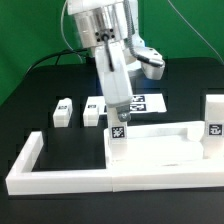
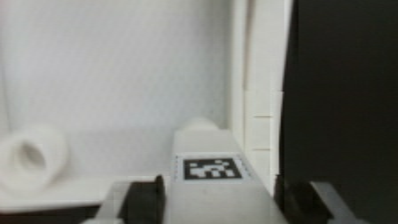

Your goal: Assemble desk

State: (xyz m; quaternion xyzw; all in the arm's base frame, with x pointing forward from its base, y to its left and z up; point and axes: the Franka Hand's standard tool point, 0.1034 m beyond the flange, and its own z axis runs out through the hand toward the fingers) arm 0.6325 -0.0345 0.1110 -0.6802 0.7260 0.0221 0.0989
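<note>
Gripper (image 1: 119, 120) pinches one tagged leg (image 1: 119, 131), upright, at the desk top (image 1: 160, 152) end on the exterior view's left, near a corner hole (image 2: 27, 160). Top lies inside border frame (image 1: 90, 182). Two spare legs (image 1: 63, 112) lie outside it, nr marker board (image 1: 142, 102). Fourth leg (image 1: 213, 125) at exterior view's right.

1. The arm (image 1: 98, 22) comes in from the top, over the middle of the scene.
2. Its hand slants down, its lower end a little to the exterior view's right.
3. The gripper (image 1: 119, 121) points down, fingers (image 2: 143, 203) clamped on a leg (image 2: 214, 150) (one finger on either side).
</note>
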